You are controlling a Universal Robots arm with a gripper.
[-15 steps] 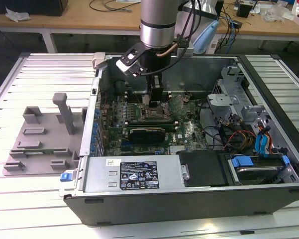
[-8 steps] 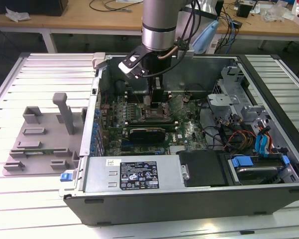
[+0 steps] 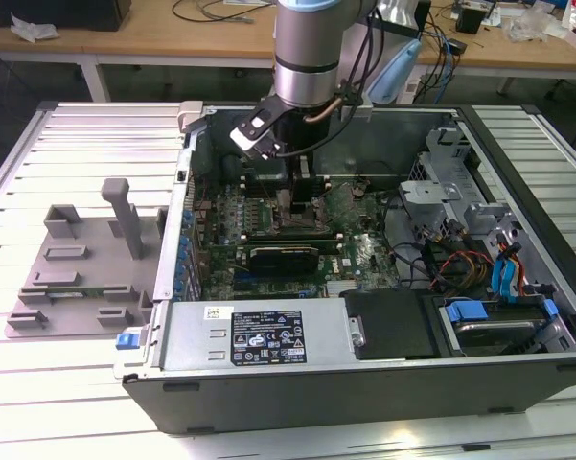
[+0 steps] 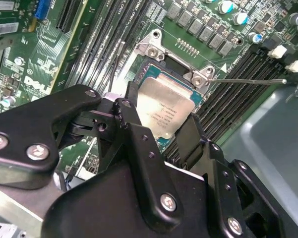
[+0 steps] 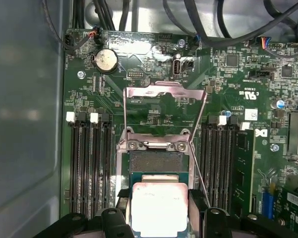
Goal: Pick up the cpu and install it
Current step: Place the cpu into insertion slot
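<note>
The cpu [image 4: 164,105] [image 5: 158,208] is a flat square chip with a shiny silver top. My gripper [image 4: 161,115] [image 5: 158,212] is shut on it, one black finger against each of two opposite edges. It hangs just above the open socket [image 5: 156,161], whose contact field shows past one edge of the chip. The socket's metal load plate [image 5: 163,94] stands flipped up. In the exterior view the gripper [image 3: 295,196] reaches down into the open computer case [image 3: 332,218], over the middle of the green motherboard [image 3: 359,249].
Memory slots [image 5: 89,163] run along both sides of the socket. The thin socket lever [image 4: 248,81] sticks out sideways. A grey plastic tray [image 3: 77,268] lies outside the case at the exterior view's left. Drive bays and cables [image 3: 489,278] fill the case's right part.
</note>
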